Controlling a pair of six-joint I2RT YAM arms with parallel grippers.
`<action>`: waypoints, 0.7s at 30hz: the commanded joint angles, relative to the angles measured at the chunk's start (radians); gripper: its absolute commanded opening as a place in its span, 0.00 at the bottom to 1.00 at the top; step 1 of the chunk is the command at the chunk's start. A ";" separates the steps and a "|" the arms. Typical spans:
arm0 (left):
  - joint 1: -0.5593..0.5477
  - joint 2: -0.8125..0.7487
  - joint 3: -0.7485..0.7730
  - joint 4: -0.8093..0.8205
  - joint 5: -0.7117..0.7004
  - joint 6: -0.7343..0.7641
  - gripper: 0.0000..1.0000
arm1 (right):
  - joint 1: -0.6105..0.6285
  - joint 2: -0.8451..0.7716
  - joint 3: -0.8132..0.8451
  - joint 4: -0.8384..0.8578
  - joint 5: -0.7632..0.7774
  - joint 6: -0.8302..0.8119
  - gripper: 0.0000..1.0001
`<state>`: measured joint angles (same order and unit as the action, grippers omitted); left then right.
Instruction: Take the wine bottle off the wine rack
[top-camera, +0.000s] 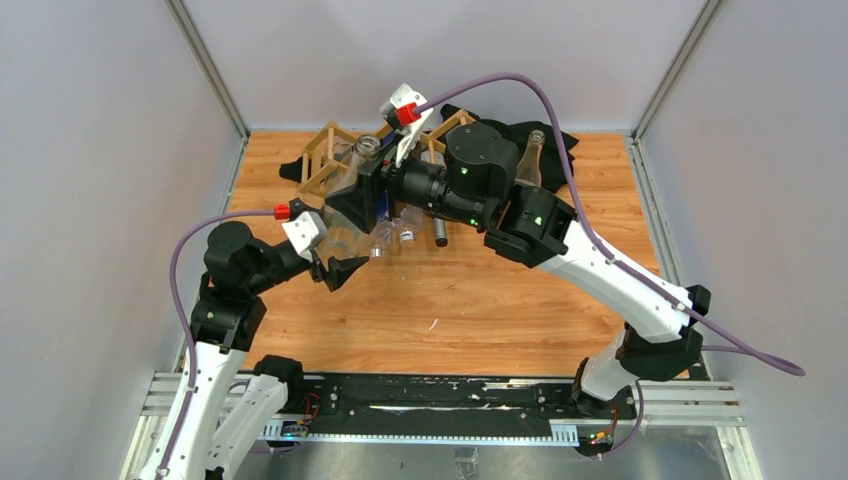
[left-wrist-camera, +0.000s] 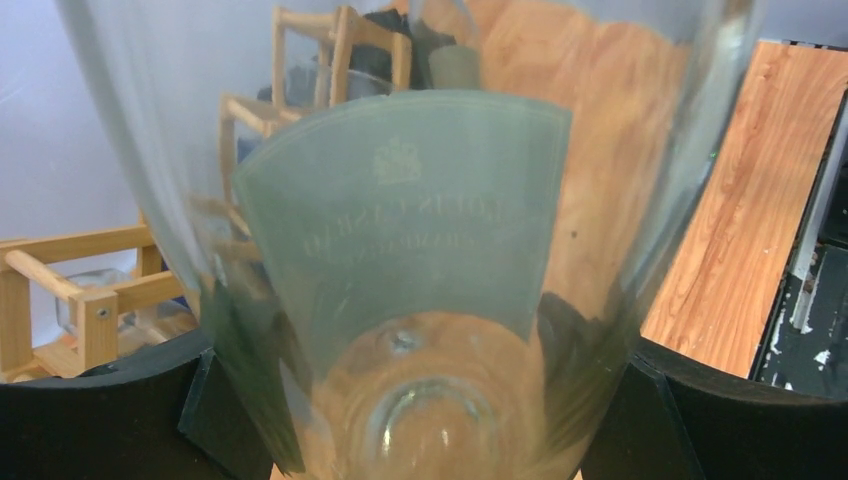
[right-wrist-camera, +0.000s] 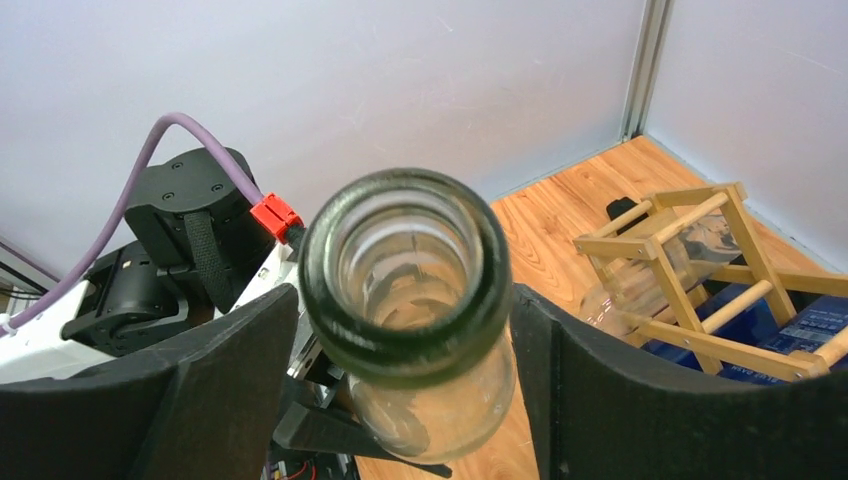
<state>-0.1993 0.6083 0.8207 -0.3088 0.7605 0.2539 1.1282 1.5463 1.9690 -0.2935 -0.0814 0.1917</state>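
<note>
The wine bottle (left-wrist-camera: 400, 200) is clear, glossy glass with a frosted, matt label (left-wrist-camera: 400, 215) across the middle of the left wrist frame. In the right wrist view its mouth rim looks dark green and shiny. The wine rack (right-wrist-camera: 690, 260), at the right of that frame, is pale, smooth, bare-looking wood. The table (top-camera: 480, 300) shows warm wood grain with a low sheen. The black cloth (top-camera: 555, 135), at upper right, is matt fabric. The 2 fingers (right-wrist-camera: 200, 400) of the right gripper (right-wrist-camera: 405, 330) are matt black plastic, as are those of the left gripper (left-wrist-camera: 425, 400).
</note>
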 joint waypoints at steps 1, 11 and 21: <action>-0.002 -0.029 0.054 0.109 0.031 -0.017 0.00 | -0.018 0.026 0.038 0.026 -0.033 0.016 0.77; -0.002 -0.023 0.053 0.104 0.027 -0.039 0.05 | -0.049 0.045 0.025 -0.004 -0.046 0.047 0.09; -0.002 0.092 0.193 -0.241 0.045 0.083 1.00 | -0.113 -0.071 -0.109 -0.094 0.042 0.011 0.00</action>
<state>-0.1997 0.6521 0.9176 -0.4236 0.7807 0.2596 1.0580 1.5784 1.9205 -0.3752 -0.0990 0.2218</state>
